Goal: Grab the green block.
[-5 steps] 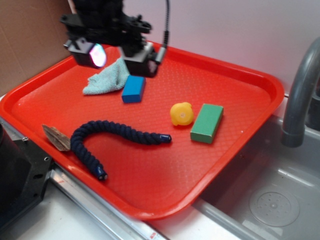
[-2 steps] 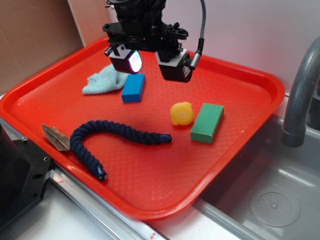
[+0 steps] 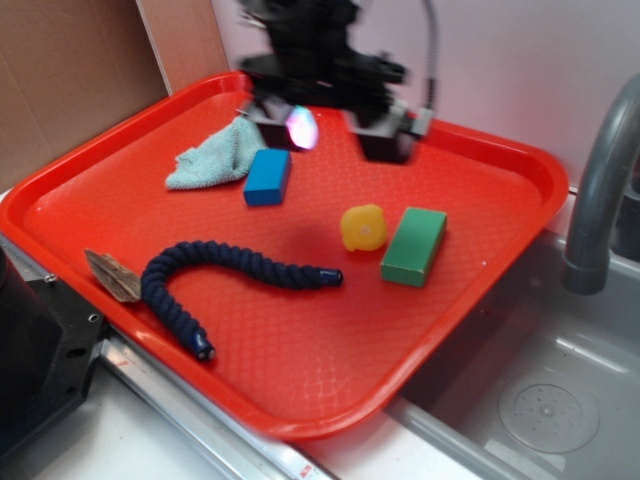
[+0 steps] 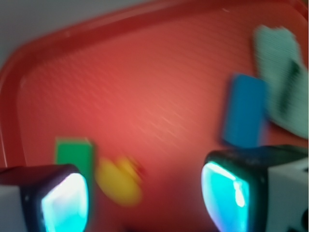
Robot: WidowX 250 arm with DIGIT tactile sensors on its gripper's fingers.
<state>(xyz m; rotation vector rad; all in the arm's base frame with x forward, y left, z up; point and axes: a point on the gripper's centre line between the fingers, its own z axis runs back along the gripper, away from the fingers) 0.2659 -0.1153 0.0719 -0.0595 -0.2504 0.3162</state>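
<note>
The red tray (image 3: 150,180) is being occupied by every object, its raised rim bounding the work on all sides, with a sink basin (image 3: 540,400) lying past its 4 o'clock edge. The gripper (image 3: 335,130) is being held high toward 12 o'clock, jaws spread wide and nothing being gripped; it is blurred. The dark rope (image 3: 215,270) is lying toward 7 o'clock, the pale teal cloth (image 3: 215,155) toward 10 o'clock with the blue block (image 3: 267,177) just beside it. The green block (image 3: 414,245) is sitting toward 3 o'clock, near the rim, untouched, so the approach and grasp are judged outstanding. The yellow toy (image 3: 364,227) is crowding its 9 o'clock side; open tray is being left elsewhere.
</note>
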